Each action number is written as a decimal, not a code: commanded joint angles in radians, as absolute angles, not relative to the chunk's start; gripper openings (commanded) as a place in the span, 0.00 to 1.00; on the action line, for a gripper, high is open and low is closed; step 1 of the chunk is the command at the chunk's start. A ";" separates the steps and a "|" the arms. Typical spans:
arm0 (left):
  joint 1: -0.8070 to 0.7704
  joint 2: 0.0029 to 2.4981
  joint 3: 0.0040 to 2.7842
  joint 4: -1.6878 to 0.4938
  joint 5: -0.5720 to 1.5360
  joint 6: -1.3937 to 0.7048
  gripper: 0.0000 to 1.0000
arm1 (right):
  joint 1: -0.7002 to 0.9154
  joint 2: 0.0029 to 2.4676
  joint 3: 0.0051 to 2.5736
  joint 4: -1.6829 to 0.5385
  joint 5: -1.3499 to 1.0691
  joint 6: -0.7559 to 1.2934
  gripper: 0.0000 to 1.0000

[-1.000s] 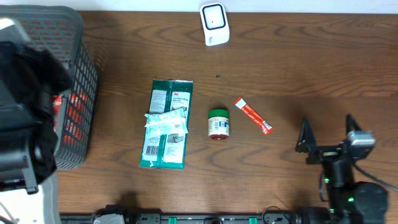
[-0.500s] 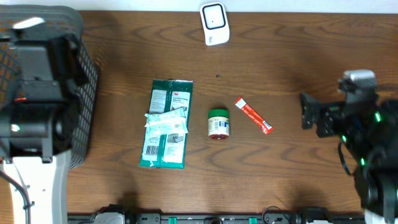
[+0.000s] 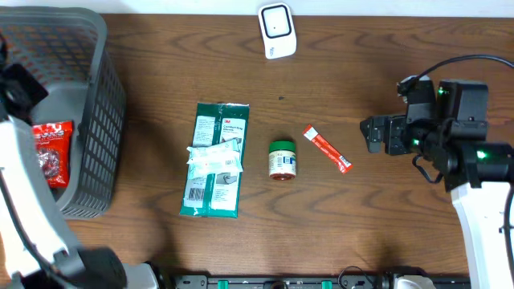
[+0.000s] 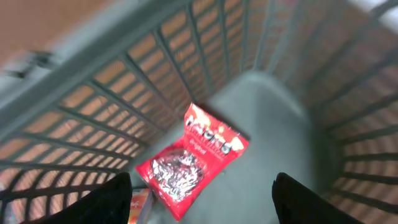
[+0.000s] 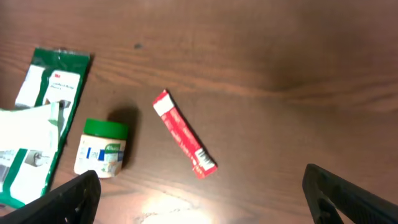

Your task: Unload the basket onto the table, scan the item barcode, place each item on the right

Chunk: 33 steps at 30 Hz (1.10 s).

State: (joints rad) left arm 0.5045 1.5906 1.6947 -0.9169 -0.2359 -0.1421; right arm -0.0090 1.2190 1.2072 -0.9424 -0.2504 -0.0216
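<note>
A red snack packet [image 4: 193, 158] lies flat on the floor of the grey basket [image 3: 88, 48], also seen from overhead [image 3: 52, 152]. My left gripper [image 4: 208, 205] hangs open above it, holding nothing. On the table lie a green wipes packet [image 3: 215, 159], a small green-lidded jar [image 3: 282, 159] and a red stick sachet [image 3: 327, 148]. The white scanner [image 3: 277, 30] stands at the far edge. My right gripper [image 3: 373, 135] is open, just right of the sachet [image 5: 185, 134]. In its wrist view the right gripper [image 5: 211, 205] is empty, with the jar [image 5: 102, 148] at the left.
An orange item [image 4: 140, 205] shows beside the left finger on the basket floor. The basket walls [image 4: 155, 81] rise close around the left gripper. Bare wood table [image 3: 361, 72] spreads between the scanner and my right arm.
My left gripper has opened and come down over the basket, above the red snack packet on its floor. My right arm has swung from the front right toward the sachet.
</note>
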 commanded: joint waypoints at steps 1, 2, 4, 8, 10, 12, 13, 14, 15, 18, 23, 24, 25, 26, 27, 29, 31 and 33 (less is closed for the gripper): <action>0.562 1.702 1.702 -0.933 -0.116 -0.058 0.73 | -0.002 1.238 1.216 -0.952 -0.271 0.007 0.99; 0.572 1.732 1.702 -0.939 -0.113 -0.045 0.75 | -0.002 1.240 1.216 -0.953 -0.271 0.007 0.99; 0.585 1.798 1.702 -0.958 -0.113 -0.028 0.76 | -0.002 1.242 1.216 -0.955 -0.271 0.007 0.99; 0.590 1.916 1.700 -0.994 -0.112 0.006 0.77 | -0.002 1.242 1.216 -0.954 -0.271 0.007 0.99; 0.586 1.963 1.699 -1.011 -0.110 0.016 0.76 | -0.002 1.242 1.216 -0.954 -0.271 0.007 0.99; 0.583 2.000 1.699 -1.025 -0.112 0.033 0.76 | -0.002 1.242 1.216 -0.954 -0.271 0.007 0.99; 0.583 2.010 1.699 -1.028 -0.111 0.035 0.75 | -0.002 1.242 1.216 -0.954 -0.271 0.007 0.99; 0.583 2.023 1.699 -1.033 -0.112 0.034 0.72 | -0.002 1.242 1.216 -0.955 -0.271 0.007 0.99; 0.583 2.030 1.697 -1.036 -0.112 0.034 0.70 | -0.002 1.242 1.216 -0.955 -0.271 0.007 0.99; 0.583 2.040 1.671 -1.028 -0.113 0.034 0.62 | -0.002 1.242 1.216 -0.955 -0.271 0.007 0.99; 0.583 2.041 1.623 -0.996 -0.120 0.034 0.59 | -0.002 1.242 1.216 -0.958 -0.271 0.007 0.99; 0.583 2.041 1.615 -0.990 -0.123 0.034 0.59 | -0.002 1.242 1.216 -0.959 -0.271 0.007 0.99; 0.583 2.041 1.607 -0.985 -0.124 0.034 0.59 | -0.002 1.242 1.216 -0.960 -0.271 0.007 0.99; 0.584 2.041 1.600 -0.981 -0.124 0.034 0.59 | -0.002 1.242 1.216 -0.961 -0.271 0.007 0.99; 0.584 2.041 1.593 -0.976 -0.124 0.034 0.59 | -0.002 1.242 1.216 -0.962 -0.271 0.007 0.99; 0.584 2.041 1.572 -0.960 -0.124 0.034 0.59 | -0.002 1.242 1.216 -0.962 -0.271 0.007 0.99; 0.584 2.041 1.546 -0.939 -0.125 0.034 0.60 | -0.002 1.242 1.216 -0.962 -0.271 0.007 0.99; 0.584 2.041 1.521 -0.916 -0.136 0.033 0.60 | -0.002 1.242 1.216 -0.962 -0.271 0.007 0.99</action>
